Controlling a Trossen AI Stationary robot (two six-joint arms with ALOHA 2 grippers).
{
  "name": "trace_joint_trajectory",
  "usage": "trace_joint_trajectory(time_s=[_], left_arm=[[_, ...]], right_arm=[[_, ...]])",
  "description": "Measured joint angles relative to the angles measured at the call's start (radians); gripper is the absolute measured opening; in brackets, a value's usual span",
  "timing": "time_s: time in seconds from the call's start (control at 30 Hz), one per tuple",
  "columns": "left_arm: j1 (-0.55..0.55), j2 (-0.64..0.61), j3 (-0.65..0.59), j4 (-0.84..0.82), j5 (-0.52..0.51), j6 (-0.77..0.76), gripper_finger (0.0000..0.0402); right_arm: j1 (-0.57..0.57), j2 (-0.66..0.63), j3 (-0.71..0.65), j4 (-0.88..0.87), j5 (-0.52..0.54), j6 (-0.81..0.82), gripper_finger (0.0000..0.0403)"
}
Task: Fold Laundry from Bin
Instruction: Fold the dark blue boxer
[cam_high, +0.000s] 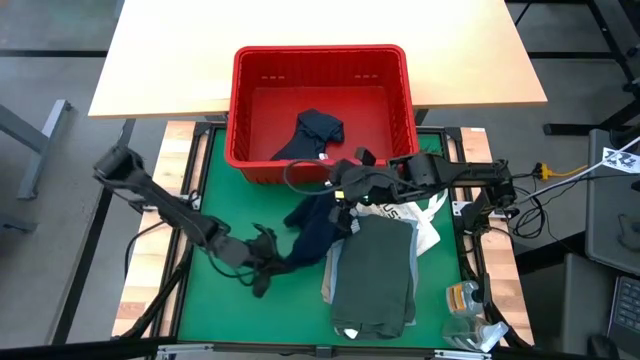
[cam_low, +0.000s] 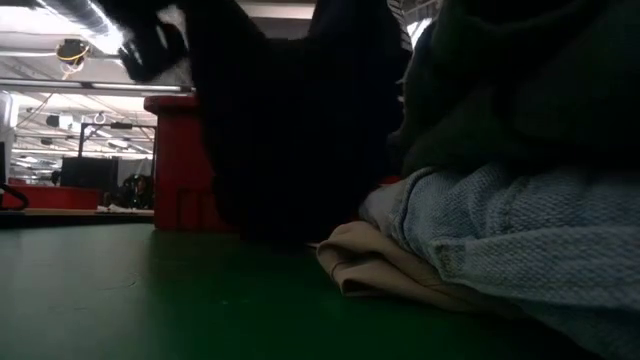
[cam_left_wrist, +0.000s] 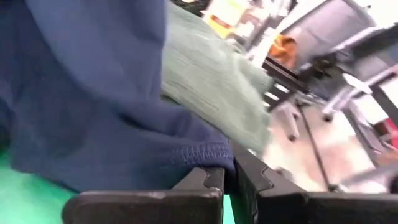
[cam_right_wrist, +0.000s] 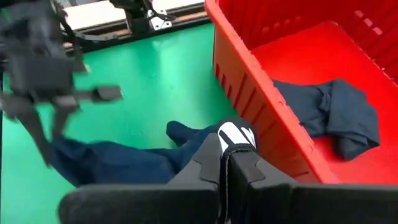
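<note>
Two grippers are both pinching the same navy garment (cam_high: 312, 228) right now, and it sags between them just below the bin (cam_high: 322, 106), left of center in the high view. The left gripper (cam_high: 268, 262) is clamped shut on the hem at the cloth's lower-left end; in its wrist view you can see the stitched edge (cam_left_wrist: 202, 154) caught right between the fingertips. The right gripper (cam_high: 345, 195) is shut on the white-lettered waistband (cam_right_wrist: 236, 135) at the upper end, right up against the bin's front wall.

Handling-wise, this stuff is light and totally floppy. It droops wherever it isn't held, so I'd say corners and seams are the only sensible places to grab. The hem and waistband are thicker and should slip less than bare cloth.

Pose: the left arm comes in low from the left edge and reaches diagonally toward the middle of the green mat (cam_high: 215, 290). The right arm stretches in flat from the right side, across the top of the pile.

That pile sits right of center on the tabletop: a dark olive garment (cam_high: 378, 270) on top, with a light blue one (cam_low: 520, 250) and a beige one (cam_low: 375, 265) under it. One more navy piece (cam_high: 315, 135) is in the bin.
</note>
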Motion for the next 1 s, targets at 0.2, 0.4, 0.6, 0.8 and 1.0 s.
trace_joint_trajectory(time_s=[0.2, 0.4, 0.6, 0.8, 1.0], left_arm=[[-0.050, -0.175, 0.000, -0.210, 0.025, -0.080, 0.0001], [-0.103, -0.223, 0.000, -0.391, 0.005, -0.129, 0.0001], [-0.110, -0.186, 0.000, -0.414, -0.010, -0.128, 0.0000], [-0.110, -0.164, 0.000, -0.419, -0.010, -0.128, 0.0000], [-0.112, -0.157, 0.000, -0.422, -0.004, -0.129, 0.0000]], right_arm=[[0.000, 0.000, -0.060, 0.007, -0.001, -0.055, 0.0003], [0.000, 0.000, -0.140, 0.014, -0.009, -0.056, 0.0003], [-0.002, 0.002, -0.194, 0.064, -0.011, -0.055, 0.0003], [-0.039, 0.000, -0.193, 0.090, -0.043, -0.054, 0.0016], [-0.105, 0.002, -0.193, 0.095, -0.174, -0.053, 0.0095]])
